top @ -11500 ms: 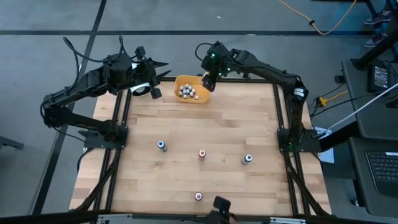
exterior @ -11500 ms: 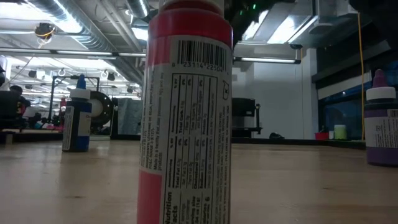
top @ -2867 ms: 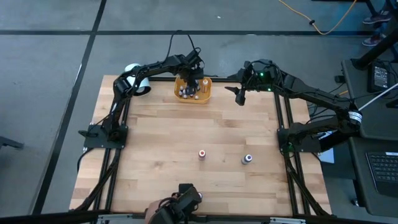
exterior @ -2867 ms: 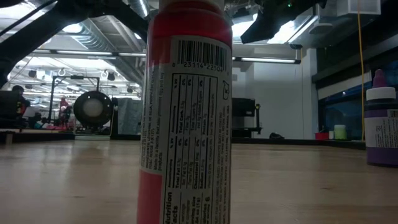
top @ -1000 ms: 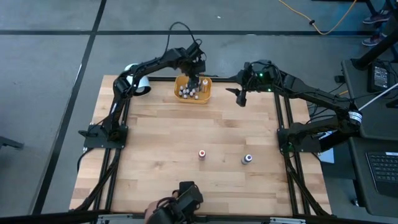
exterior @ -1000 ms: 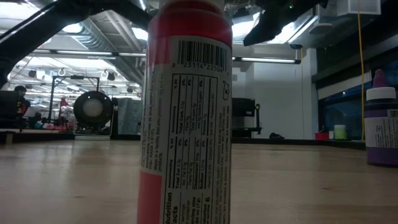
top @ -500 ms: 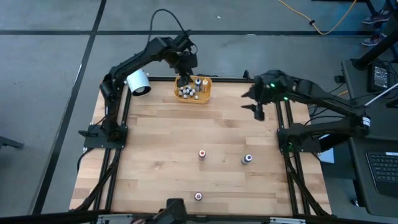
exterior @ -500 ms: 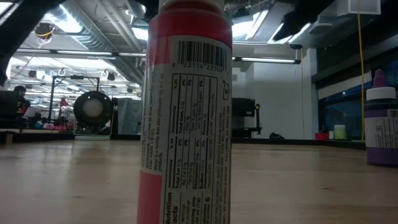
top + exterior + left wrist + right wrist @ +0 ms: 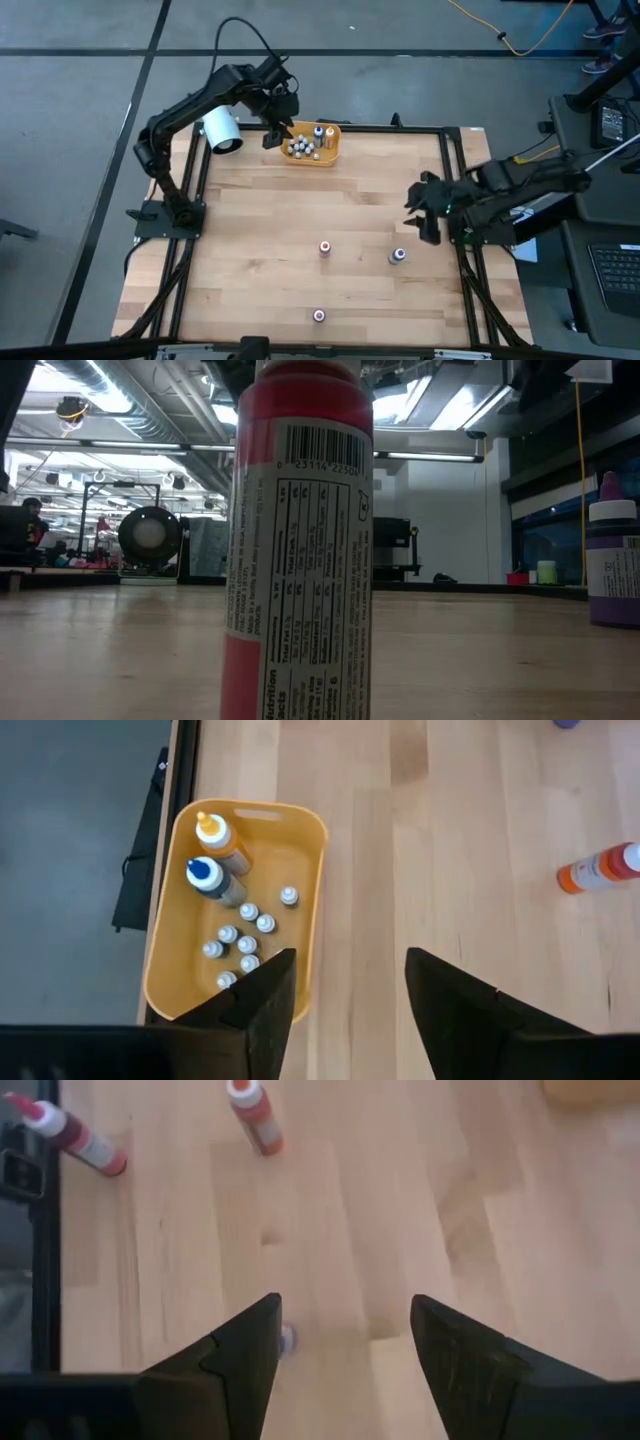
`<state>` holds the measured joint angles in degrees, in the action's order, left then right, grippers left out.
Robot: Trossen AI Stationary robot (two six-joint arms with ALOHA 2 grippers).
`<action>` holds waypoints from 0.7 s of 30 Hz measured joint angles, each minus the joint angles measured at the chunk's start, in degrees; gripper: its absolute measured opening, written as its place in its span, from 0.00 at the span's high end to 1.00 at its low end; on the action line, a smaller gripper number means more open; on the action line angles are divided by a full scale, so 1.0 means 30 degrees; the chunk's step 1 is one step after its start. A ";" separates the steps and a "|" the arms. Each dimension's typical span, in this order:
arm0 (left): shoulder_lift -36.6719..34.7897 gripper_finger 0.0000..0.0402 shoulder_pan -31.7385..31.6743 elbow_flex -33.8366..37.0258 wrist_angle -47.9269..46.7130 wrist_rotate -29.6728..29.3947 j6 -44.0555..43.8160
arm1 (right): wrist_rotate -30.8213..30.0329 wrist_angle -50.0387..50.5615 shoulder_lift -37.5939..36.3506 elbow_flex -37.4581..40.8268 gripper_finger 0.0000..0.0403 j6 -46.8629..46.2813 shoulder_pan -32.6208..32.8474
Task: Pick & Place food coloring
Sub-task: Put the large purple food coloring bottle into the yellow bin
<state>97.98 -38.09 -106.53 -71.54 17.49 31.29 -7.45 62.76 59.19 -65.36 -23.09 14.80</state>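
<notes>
On the pale wooden plank table (image 9: 300, 220), the left gripper (image 9: 272, 137) has drawn back to the left rim of the yellow-orange plastic bin (image 9: 331, 150), jaws spread and empty. The bin holds small white-capped food coloring bottles (image 9: 240, 942) plus an orange-capped bottle (image 9: 220, 837) and a blue-capped bottle (image 9: 212, 881). Rightward, three bottles (image 9: 325, 247) stand loose on the wood, and the right gripper (image 9: 424, 222) has swung across near the purple-capped one (image 9: 398, 255), fingers apart, holding nothing.

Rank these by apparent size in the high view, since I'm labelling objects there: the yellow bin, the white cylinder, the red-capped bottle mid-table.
1. Yellow bin, largest.
2. White cylinder, clearly smaller than the bin.
3. Red-capped bottle, smallest by far, a dot seen from above.
</notes>
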 joint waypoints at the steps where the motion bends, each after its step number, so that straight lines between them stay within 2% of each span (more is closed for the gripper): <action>1: -0.0053 0.54 0.0000 0.0059 0.0004 0.0004 0.0110 | -0.0284 0.0049 0.0278 0.0007 0.44 -0.0935 0.0431; 7: -0.0055 0.57 0.0000 0.0091 0.0160 0.0065 0.0849 | -0.0807 0.0546 0.2017 0.0009 0.44 -0.6351 0.2293; 13: -0.0055 0.58 0.0000 0.0091 0.0302 0.0098 0.0969 | -0.0457 0.0593 0.3580 0.0015 0.43 -0.9931 0.3918; 21: -0.0047 0.60 0.0000 0.0098 0.0307 0.0212 0.0984 | -0.0493 0.0717 0.5414 0.0015 0.25 -1.2586 0.4715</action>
<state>97.84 -38.09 -106.24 -70.62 18.12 34.24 -8.93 64.91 75.43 -65.32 -60.85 28.94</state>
